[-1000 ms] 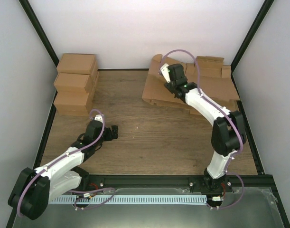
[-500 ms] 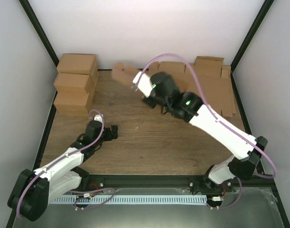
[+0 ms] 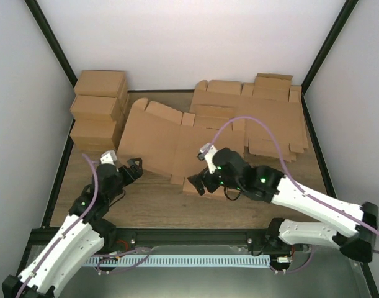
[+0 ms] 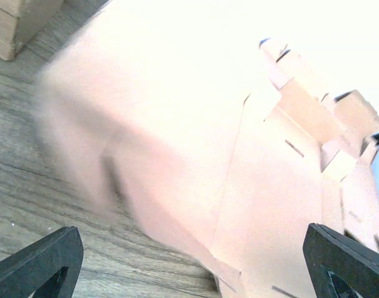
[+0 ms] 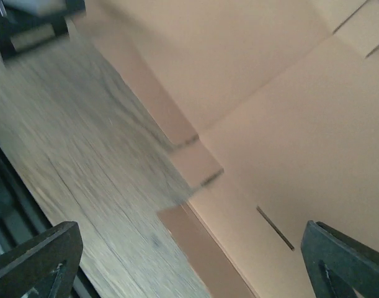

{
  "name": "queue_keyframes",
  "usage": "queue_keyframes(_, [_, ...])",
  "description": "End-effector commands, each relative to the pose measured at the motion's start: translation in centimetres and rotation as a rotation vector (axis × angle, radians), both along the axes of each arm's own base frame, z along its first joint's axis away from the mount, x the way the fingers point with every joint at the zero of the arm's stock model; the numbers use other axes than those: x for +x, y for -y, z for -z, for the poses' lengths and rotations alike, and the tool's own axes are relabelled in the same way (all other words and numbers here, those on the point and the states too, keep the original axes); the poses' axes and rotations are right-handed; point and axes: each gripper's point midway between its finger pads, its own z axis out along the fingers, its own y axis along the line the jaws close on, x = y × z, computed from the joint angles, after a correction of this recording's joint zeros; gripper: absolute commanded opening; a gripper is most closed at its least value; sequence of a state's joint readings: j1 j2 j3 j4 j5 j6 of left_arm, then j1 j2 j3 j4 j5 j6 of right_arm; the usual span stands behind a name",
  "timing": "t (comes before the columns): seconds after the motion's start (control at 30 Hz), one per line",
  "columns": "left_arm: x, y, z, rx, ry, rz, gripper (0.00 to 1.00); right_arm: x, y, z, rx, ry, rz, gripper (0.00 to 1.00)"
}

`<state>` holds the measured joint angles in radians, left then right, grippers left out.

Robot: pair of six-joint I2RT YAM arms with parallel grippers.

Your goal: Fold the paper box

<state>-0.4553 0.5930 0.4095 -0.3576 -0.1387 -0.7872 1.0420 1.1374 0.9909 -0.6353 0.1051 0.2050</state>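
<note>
The paper box is a flat brown die-cut blank lying on the wooden table between the two arms, its tabs toward the back. My left gripper is open beside its near left edge. My right gripper is open at its near right corner, holding nothing. In the left wrist view the paper box is blurred and fills the space ahead of the open gripper. In the right wrist view the paper box lies under and ahead of the open gripper, with bare wood to the left.
A thick sheaf of like cardboard blanks lies at the back right. Three folded brown boxes are stacked at the back left. Black frame posts and white walls close in the table. A metal rail runs along the near edge.
The right arm swung from the sheaf at the back right to the table's middle, bringing one blank with it, then opened and let it go. The left arm moved to the blank's left edge.
</note>
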Motion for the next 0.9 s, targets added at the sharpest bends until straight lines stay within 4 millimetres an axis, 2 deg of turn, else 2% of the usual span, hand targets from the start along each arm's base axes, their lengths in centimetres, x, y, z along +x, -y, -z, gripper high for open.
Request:
queue_keyframes(0.0, [-1.6,-1.9,-0.9,-0.078,-0.014,-0.113,1.00,1.2,0.6,-3.0,0.250,-0.032,0.196,1.00])
queue_keyframes(0.1, [-1.6,-3.8,-2.7,-0.042,0.030,-0.199,1.00,1.5,1.8,-0.1,0.222,-0.105,0.285,1.00])
queue_keyframes(0.23, [-0.5,-3.3,-3.9,-0.016,0.004,-0.188,1.00,2.3,3.8,2.5,0.244,-0.206,0.413,1.00])
queue_keyframes(0.3, [0.4,-2.9,-3.5,0.015,-0.041,-0.170,1.00,2.6,4.5,3.4,0.261,-0.246,0.436,1.00])
queue_keyframes(0.4, [1.8,-2.6,-1.8,0.039,-0.119,-0.135,1.00,3.2,6.0,4.6,0.269,-0.293,0.472,1.00])
queue_keyframes(0.47, [2.7,-2.6,0.2,0.015,-0.188,-0.108,1.00,3.9,7.6,5.2,0.283,-0.317,0.511,1.00])
queue_keyframes(0.6, [3.2,-3.0,3.2,-0.073,-0.282,-0.091,1.00,5.7,12.2,5.7,0.339,-0.320,0.633,1.00])
queue_keyframes(0.73, [3.7,-4.5,3.3,-0.001,-0.280,-0.127,1.00,7.5,15.9,6.7,0.365,-0.329,0.773,1.00])
queue_keyframes(0.87, [3.7,-3.9,3.7,-0.007,-0.275,-0.084,1.00,9.3,17.7,7.7,0.434,-0.370,0.872,1.00])
